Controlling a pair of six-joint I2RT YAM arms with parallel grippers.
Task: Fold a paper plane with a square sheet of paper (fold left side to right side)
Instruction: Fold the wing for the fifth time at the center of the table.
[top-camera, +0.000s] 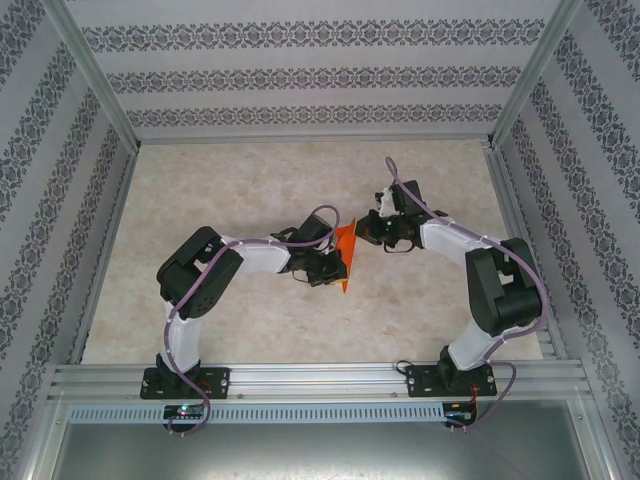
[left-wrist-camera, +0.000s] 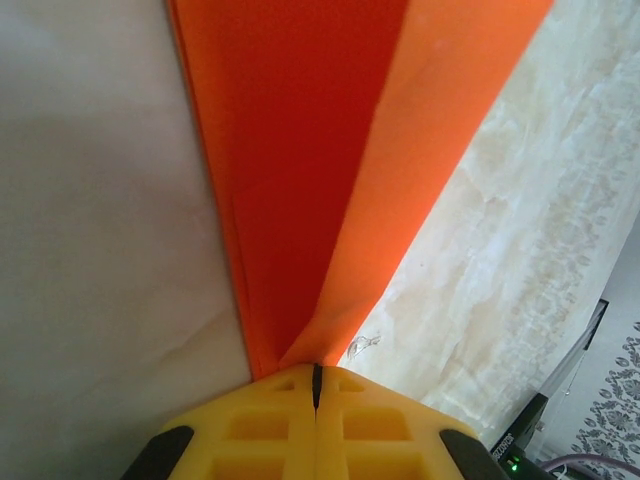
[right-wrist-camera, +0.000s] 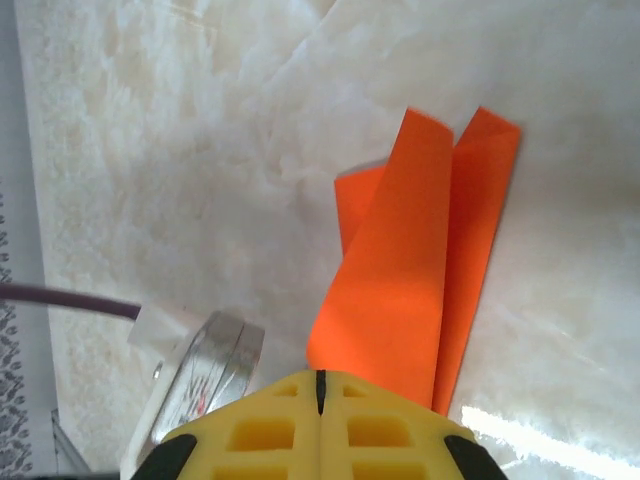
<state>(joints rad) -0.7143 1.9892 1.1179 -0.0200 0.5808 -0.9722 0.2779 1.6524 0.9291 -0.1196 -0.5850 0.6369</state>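
The square sheet of paper (top-camera: 345, 256) is bright orange and folded into a narrow pointed shape with long flaps. It lies on the middle of the table, between the two arms. My left gripper (top-camera: 328, 268) meets it from the left. In the left wrist view the yellow fingertips (left-wrist-camera: 290, 400) are pressed together and the left gripper (left-wrist-camera: 317, 372) is shut on the narrow end of the paper (left-wrist-camera: 300, 150). My right gripper (top-camera: 366, 232) reaches over the paper from the right, and in the right wrist view that gripper (right-wrist-camera: 320, 378) is shut on nothing.
The beige marbled tabletop (top-camera: 240, 190) lies open round both arms. Patterned walls and metal frame posts (top-camera: 95, 75) enclose it. In the right wrist view a silver part (right-wrist-camera: 205, 365) with a purple cable (right-wrist-camera: 60, 298) sits just left of the fingers.
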